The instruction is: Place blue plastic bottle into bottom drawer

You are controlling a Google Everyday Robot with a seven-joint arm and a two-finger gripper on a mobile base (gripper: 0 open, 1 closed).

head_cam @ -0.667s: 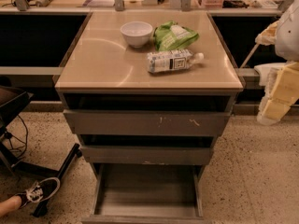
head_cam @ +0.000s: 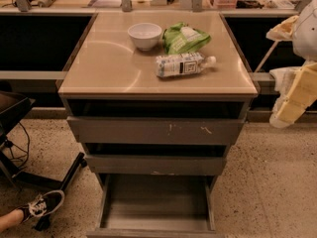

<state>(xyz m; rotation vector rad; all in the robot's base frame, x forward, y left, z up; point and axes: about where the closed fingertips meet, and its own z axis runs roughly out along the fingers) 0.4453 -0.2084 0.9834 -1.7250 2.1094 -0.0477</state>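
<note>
The blue plastic bottle (head_cam: 180,64) lies on its side on the tan top of the drawer cabinet, white cap pointing right. It lies just in front of a green snack bag (head_cam: 184,37). The bottom drawer (head_cam: 156,223) is pulled open at floor level below two shallower grey drawers, and its grey floor is bare. My gripper (head_cam: 290,105) hangs at the right edge of the view, beside the cabinet's right side. It is well apart from the bottle and holds nothing that I can see.
A white bowl (head_cam: 144,35) stands left of the snack bag. The top drawer (head_cam: 153,130) and middle drawer (head_cam: 154,163) are partly pulled out. A chair base and cables (head_cam: 29,167) and a person's shoe (head_cam: 42,206) are at the lower left. A cluttered counter runs behind.
</note>
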